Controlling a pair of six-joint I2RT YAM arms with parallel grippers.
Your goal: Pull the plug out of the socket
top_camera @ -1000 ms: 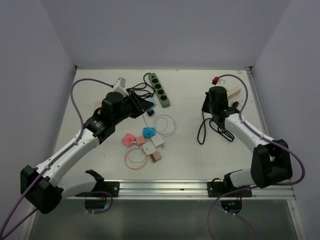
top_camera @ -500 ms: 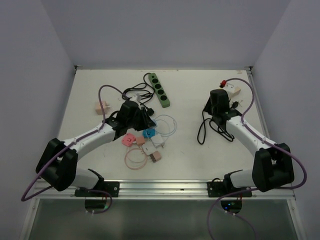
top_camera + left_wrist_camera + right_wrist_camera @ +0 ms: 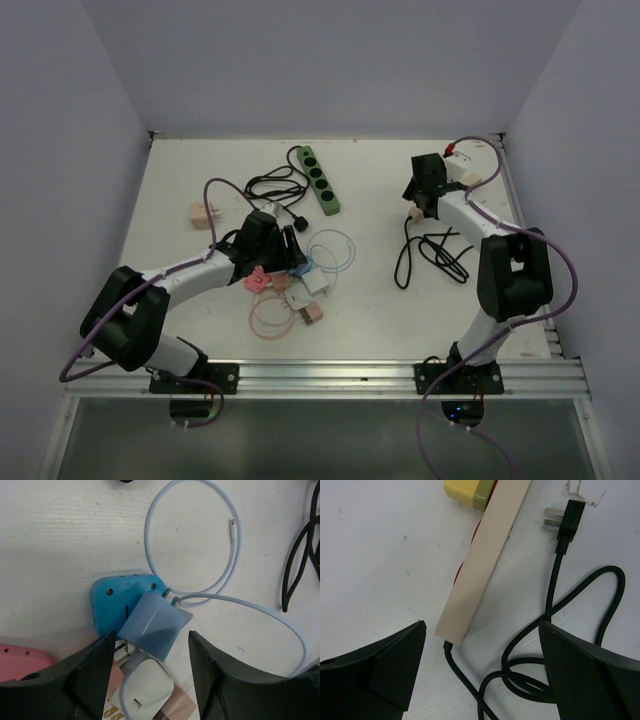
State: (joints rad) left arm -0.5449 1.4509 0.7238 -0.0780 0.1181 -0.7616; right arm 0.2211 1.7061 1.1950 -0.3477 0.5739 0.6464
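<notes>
At the far left of the table (image 3: 170, 180) a small tan adapter (image 3: 203, 214) lies by itself, well apart from the arms.

Moving right, the left gripper (image 3: 150, 636) hangs low over the heap of chargers, its fingers spread with nothing between them but air. In the left wrist view they stand one on each side of the light blue plug (image 3: 154, 627), and I cannot say that either one touches it. That plug lies loose against the blue socket (image 3: 112, 605), which lies flat on the table. It juts toward the near side at a slant, and its white cable (image 3: 147, 532) curls away in a loop to the far side. I would say the fingers straddle it like this because they have just let go of it after the pull.

A pink socket (image 3: 20, 655) and a white plug (image 3: 145, 690) crowd in just beside it on the near side, so a clean grip may be awkward. Nothing pins the light socket down.

Farther right, toward the far side, a green power strip (image 3: 319, 180) rests beside a black coiled lead (image 3: 270, 185).

At the far right the right gripper (image 3: 482, 625) is also wide apart and empty. It hovers over the end of a beige power strip (image 3: 485, 555), perhaps about to grasp it. A yellow plug (image 3: 465, 491) sits in the strip's far end. A black plug (image 3: 565, 517) lies loose beside the strip with its prongs bare.
</notes>
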